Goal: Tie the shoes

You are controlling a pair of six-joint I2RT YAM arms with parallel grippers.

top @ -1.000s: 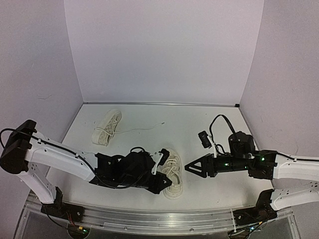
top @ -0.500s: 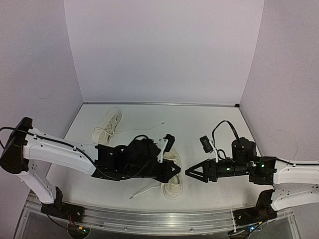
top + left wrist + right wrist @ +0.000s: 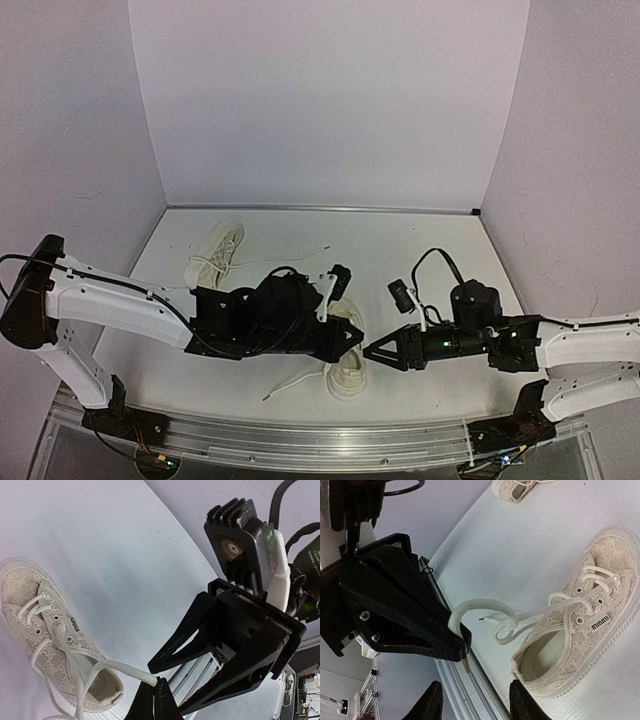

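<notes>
The near shoe (image 3: 347, 372) sits on its sole on the white table, cream lace canvas, also in the left wrist view (image 3: 47, 625) and the right wrist view (image 3: 585, 625). My left gripper (image 3: 356, 337) is shut on one of its white laces (image 3: 117, 668), pinching the end at the fingertips (image 3: 159, 682) just above the shoe's opening. The lace arcs from the left gripper (image 3: 462, 641) back to the shoe. My right gripper (image 3: 366, 351) is open and empty, its tips almost touching the left gripper's, and it shows in the left wrist view (image 3: 172, 682). The second shoe (image 3: 215, 253) lies at the far left.
A loose lace end (image 3: 293, 384) trails left of the near shoe toward the metal rail (image 3: 320, 440) at the table's front edge. The second shoe's lace (image 3: 290, 258) stretches right across the table. Purple walls enclose the back and sides.
My left gripper has risen off the near shoe with a lace and moved right. My right gripper has moved left until it meets it. A loose lace end now lies left of the shoe.
</notes>
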